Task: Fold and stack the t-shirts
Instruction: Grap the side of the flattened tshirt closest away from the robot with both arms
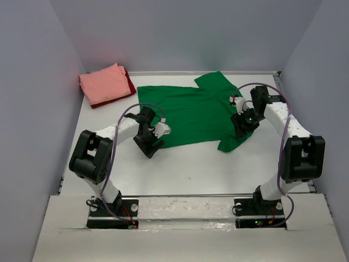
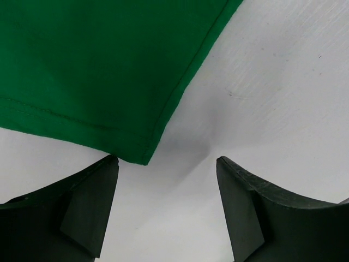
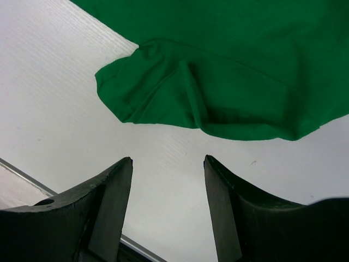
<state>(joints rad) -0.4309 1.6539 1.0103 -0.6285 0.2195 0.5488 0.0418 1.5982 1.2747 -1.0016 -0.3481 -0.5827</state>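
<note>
Left arm (image 1: 112,134) reaches forward and inward with the elbow low. Left hand (image 2: 166,164) points down, jaws wide apart, gripping nothing. Right arm (image 1: 284,117) folds over toward centre. Right hand (image 3: 168,161) angles down, jaws parted a bit narrower, also gripping nothing.

Only bare table (image 2: 272,82) lies between the spread fingers of the left gripper (image 2: 166,161), and it runs clear ahead and to their right. The flat hem corner of the green t-shirt (image 2: 98,65) sits just ahead of the left finger. The gap between the right gripper (image 3: 168,159) fingers is bare too, with open table to their left and the same shirt rumpled across the way ahead. The folded pink t-shirt (image 1: 103,83) on the dark red t-shirt (image 1: 130,87) lies well apart from both.
</note>
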